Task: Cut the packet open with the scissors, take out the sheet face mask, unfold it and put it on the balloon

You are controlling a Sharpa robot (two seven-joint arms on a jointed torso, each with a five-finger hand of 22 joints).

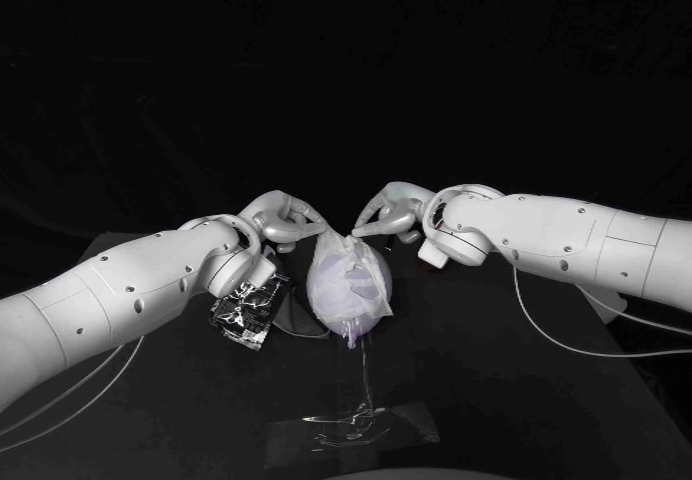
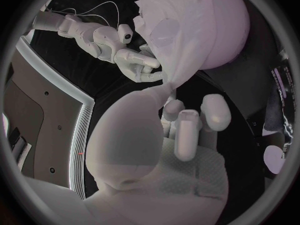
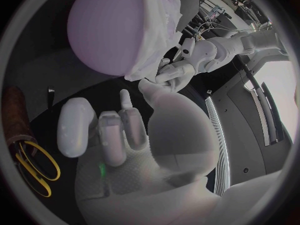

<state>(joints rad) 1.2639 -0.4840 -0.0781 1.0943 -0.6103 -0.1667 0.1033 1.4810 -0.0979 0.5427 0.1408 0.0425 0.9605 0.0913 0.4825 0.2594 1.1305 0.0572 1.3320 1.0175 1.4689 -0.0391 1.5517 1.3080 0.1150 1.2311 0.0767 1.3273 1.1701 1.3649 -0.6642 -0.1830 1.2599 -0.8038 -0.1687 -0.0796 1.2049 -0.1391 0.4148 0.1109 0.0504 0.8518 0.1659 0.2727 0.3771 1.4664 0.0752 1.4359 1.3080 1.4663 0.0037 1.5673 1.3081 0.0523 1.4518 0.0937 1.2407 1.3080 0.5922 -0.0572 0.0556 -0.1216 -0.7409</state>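
**Over the balloon (image 2: 228, 30): mask (image 2: 187, 45) pinched at its top**

Down the upright balloon's side the mask hangs lengthwise. Our left hand (image 1: 281, 222) pinches its top edge and our right hand is beside it, flanking the balloon's crown, both equally near.

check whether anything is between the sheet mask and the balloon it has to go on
Nothing visible stands between them. The sheet mask hangs directly against the balloon, with its top edge pinched by the left hand. The packet lies on the table off to the side, clear of both.
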